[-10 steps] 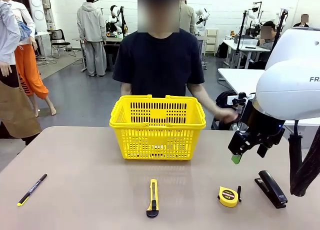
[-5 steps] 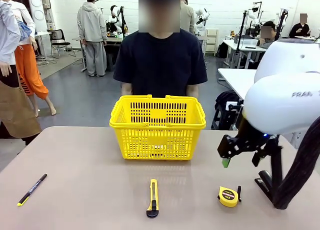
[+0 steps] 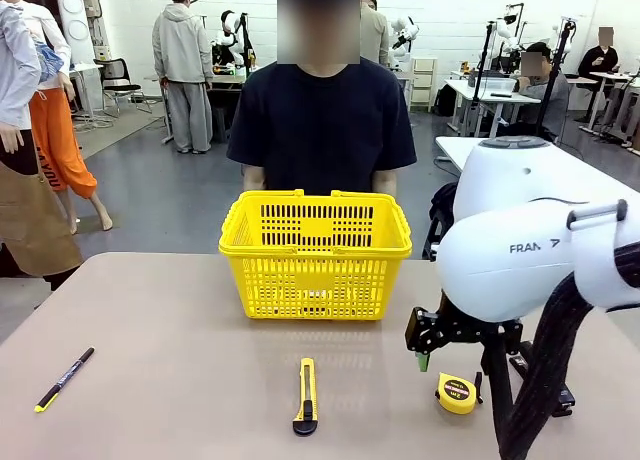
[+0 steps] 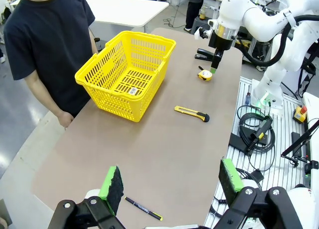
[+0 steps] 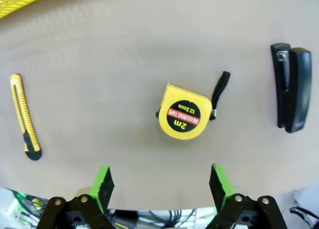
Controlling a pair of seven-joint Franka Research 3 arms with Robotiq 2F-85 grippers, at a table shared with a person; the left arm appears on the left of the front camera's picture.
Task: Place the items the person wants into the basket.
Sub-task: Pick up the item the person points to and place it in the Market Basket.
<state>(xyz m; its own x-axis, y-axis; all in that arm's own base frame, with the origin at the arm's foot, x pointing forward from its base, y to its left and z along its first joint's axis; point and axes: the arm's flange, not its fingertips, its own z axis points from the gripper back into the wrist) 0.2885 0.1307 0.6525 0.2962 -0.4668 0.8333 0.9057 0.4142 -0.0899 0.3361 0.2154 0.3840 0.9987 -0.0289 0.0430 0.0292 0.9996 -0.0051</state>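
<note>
1. The front view looks across the table [image 3: 150,380] from the near edge, facing the person [image 3: 320,130] at the far side.
2. The left wrist view looks down from high and far, basket [image 4: 127,74] at upper left.
3. The right wrist view hangs close above the tape measure [image 5: 185,117], facing straight down.
4. All three share the tape measure and knife [image 5: 25,117].

Bright yellow lattice basket [image 3: 315,280]; beige worktop [image 3: 170,380]. Yellow tape [image 5: 183,117] with a black-and-red round label and black strap. Yellow-and-black knife [image 3: 306,392]. Black stapler [image 5: 291,87]. Black pen [image 3: 63,379], yellow tip. Person [image 3: 320,130] in plain navy.
</note>
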